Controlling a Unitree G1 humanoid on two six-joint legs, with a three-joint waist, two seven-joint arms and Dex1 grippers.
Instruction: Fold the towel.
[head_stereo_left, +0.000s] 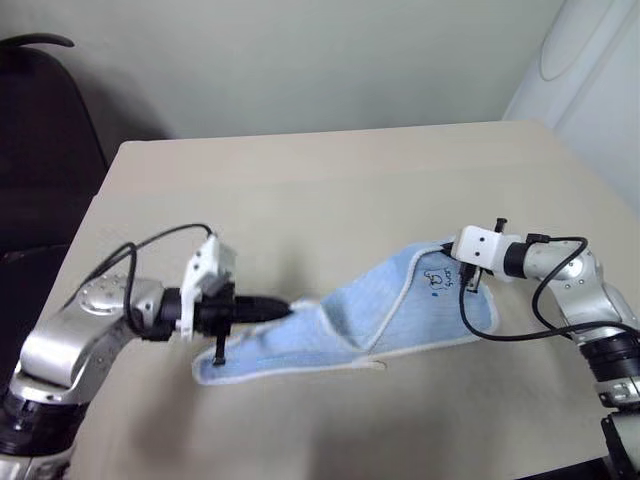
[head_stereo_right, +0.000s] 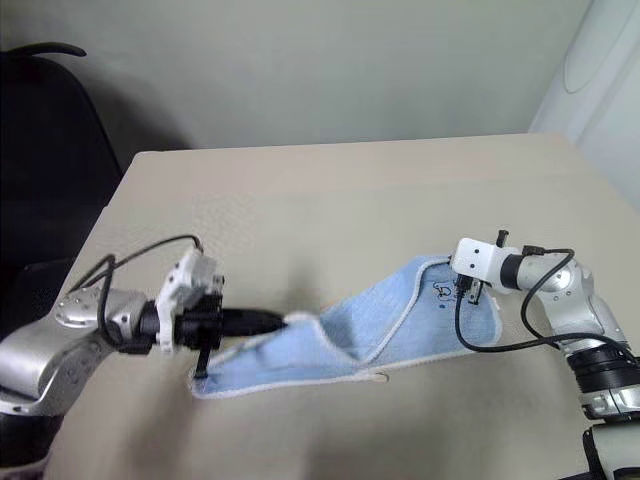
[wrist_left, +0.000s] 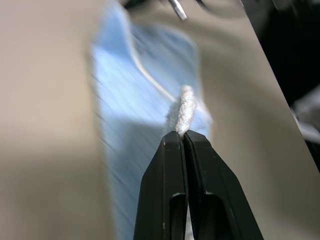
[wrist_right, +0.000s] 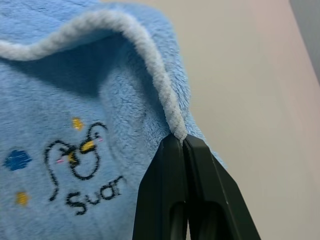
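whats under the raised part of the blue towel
The light-blue terry towel with white edging is pinched at both ends by the left gripper and right gripper. Beneath the lifted fold lies its own lower layer on the beige table; anything further under is covered.

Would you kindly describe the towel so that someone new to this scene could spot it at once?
On the beige table, between the two arms, lies the towel, a small light-blue terry cloth edged in white. The left gripper and the right gripper each pinch its edging, and a small dark printed mark sits near the right one.
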